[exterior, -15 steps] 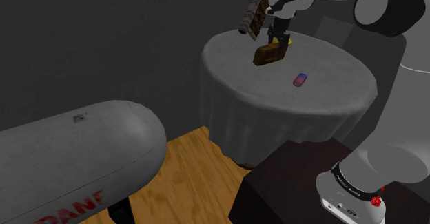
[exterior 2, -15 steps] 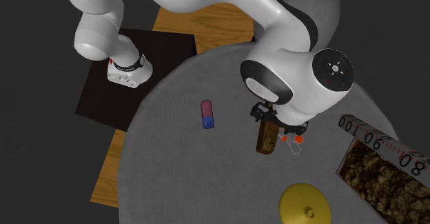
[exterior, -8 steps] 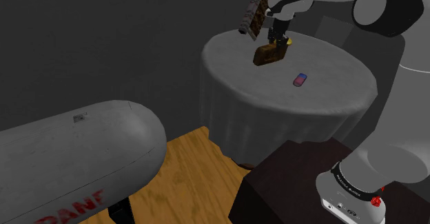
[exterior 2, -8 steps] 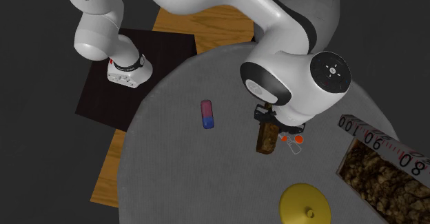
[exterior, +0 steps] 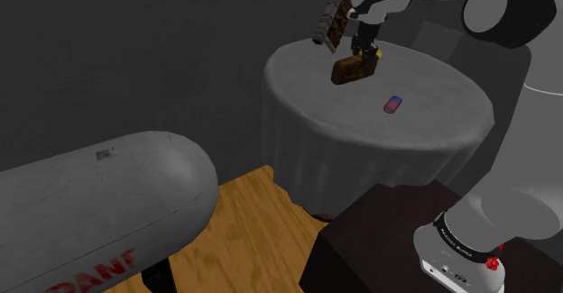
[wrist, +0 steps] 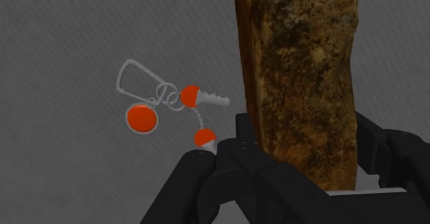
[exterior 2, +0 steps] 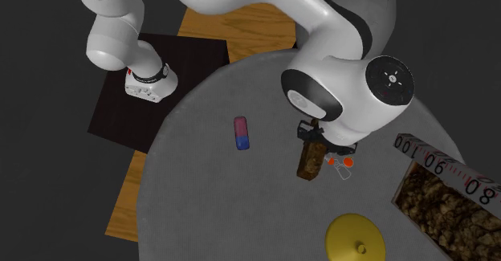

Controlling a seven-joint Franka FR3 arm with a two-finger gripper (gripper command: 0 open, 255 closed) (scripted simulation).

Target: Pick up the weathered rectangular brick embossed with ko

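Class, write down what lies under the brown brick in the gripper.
Grey tablecloth shows around the brick, clasped by the gripper. A keyring lies beside it, not beneath. The patch directly underneath is covered by the brick.

Brick (wrist: 303,85): rusty-brown, mottled, weathered rect. block w/ pitted faces. It was clasped near one end betw. gripper (wrist: 306,150) fingers, at far part of round table (exterior: 433,129).

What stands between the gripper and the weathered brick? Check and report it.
Nothing visible. The gripper is shut on the brick, with one finger on each side of it. The key ring with orange tags lies on the table beside the brick, outside the fingers, and blocks nothing.
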